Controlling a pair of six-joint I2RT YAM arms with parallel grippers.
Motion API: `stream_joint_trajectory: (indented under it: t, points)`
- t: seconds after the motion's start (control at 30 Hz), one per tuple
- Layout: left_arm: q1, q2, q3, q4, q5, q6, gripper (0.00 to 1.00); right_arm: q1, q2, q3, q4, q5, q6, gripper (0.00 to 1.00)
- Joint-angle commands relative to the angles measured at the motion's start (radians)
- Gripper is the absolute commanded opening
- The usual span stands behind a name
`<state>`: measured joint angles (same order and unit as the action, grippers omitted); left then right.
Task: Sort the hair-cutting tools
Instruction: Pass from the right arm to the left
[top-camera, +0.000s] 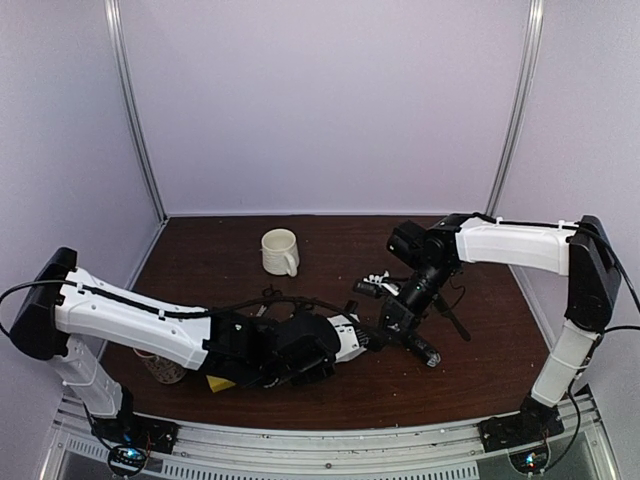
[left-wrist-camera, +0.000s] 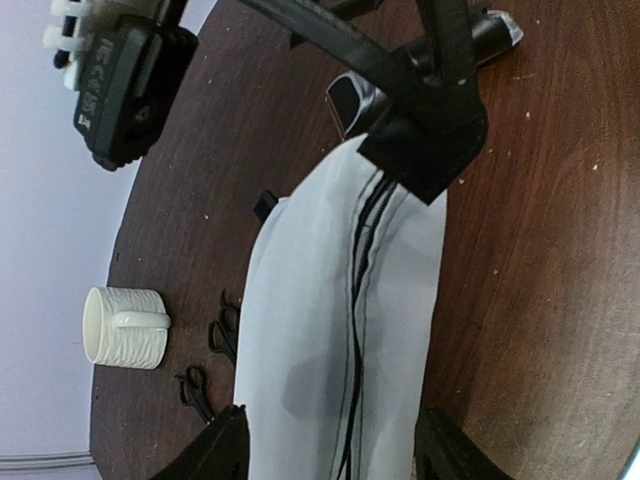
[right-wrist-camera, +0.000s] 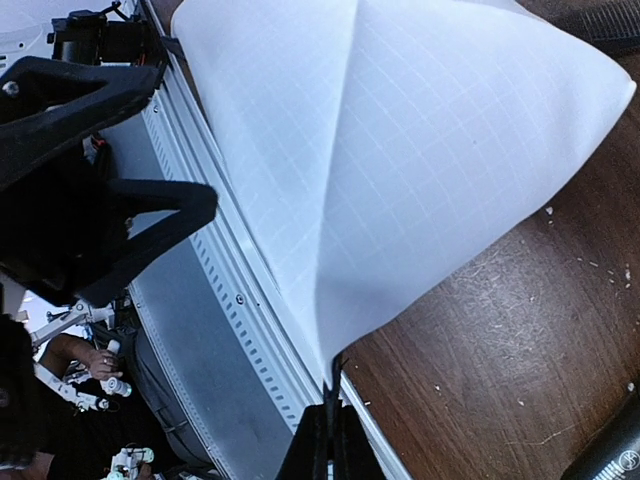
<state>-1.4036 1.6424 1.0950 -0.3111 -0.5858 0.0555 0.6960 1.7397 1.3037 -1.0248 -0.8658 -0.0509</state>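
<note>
Pinching the far end of the white pouch (left-wrist-camera: 330, 320), the right end effector (right-wrist-camera: 326, 420) has its fingers pressed tight together on the cloth. The left end effector (left-wrist-camera: 335, 445) sits at the other end with its fingers spread wide, one on each side of the pouch. It is hard to tell if they squeeze it or just sit beside it. The two arms probably take the pouch from both ends so it is pulled long and easy to open, ready for the tools to go in. None of the tools look packed yet. One pair of scissors (left-wrist-camera: 222, 332) and a second pair (left-wrist-camera: 195, 390) lie on the bench (left-wrist-camera: 560, 250), between the pouch and a white mug (left-wrist-camera: 125, 325). The clipper (top-camera: 424, 351) lies just beside the right end effector. A comb (right-wrist-camera: 605, 22) shows just past the pouch's edge.
</note>
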Motion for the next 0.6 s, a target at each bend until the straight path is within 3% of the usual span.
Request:
stream_joint_trajectory:
  t: [0.0, 0.57]
  points:
    - [-0.009, 0.06, 0.031, 0.037, -0.139, 0.066, 0.59, -0.002, -0.011, -0.016, 0.007, -0.07, 0.012, 0.0]
    - [0.011, 0.125, 0.009, 0.133, -0.286, 0.234, 0.49, -0.003, 0.018, -0.014, -0.008, -0.078, -0.008, 0.0]
